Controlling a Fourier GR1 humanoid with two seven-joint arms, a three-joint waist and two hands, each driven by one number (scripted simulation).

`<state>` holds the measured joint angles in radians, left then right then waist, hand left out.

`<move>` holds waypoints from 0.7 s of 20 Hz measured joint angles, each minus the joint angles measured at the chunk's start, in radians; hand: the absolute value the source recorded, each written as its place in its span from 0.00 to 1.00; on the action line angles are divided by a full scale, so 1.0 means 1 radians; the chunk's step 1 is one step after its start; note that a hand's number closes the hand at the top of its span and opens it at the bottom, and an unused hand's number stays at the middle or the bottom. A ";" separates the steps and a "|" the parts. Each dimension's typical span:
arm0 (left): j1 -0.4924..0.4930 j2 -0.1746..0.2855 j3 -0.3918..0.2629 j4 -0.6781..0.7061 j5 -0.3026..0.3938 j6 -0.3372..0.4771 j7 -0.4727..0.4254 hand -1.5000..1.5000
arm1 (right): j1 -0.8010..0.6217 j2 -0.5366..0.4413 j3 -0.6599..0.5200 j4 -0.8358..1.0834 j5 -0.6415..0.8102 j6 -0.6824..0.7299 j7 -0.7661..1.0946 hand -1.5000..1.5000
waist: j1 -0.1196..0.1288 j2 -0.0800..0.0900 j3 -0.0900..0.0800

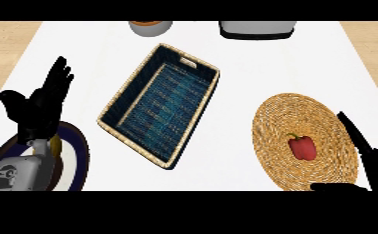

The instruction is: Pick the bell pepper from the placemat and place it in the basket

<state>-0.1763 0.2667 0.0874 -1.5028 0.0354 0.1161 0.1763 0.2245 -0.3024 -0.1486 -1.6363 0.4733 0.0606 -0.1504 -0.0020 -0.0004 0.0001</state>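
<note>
Since the red bell pepper (301,147) lies untouched near the middle of the woven placemat (284,118), the right hand (354,133) stands just beside it, fingers straight and thumb held well apart, apparently opened to take it. The basket (159,100) sits to the left, and the left hand (43,100) rests at the left edge, fingers straight, out of the way.

One bell pepper (302,147), one placemat (295,110), one basket (159,103), one plate (71,160)
</note>
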 measured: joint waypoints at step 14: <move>-0.027 -0.028 0.037 0.009 -0.029 -0.032 0.007 0.50 | -0.074 0.071 0.010 0.118 0.136 -0.054 0.009 0.00 | 0.001 0.000 0.000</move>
<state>-0.2034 0.2384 0.1244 -1.4937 0.0067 0.0838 0.1835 0.1504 -0.2317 -0.1384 -1.5178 0.6088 0.0063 -0.1418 -0.0012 -0.0001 0.0001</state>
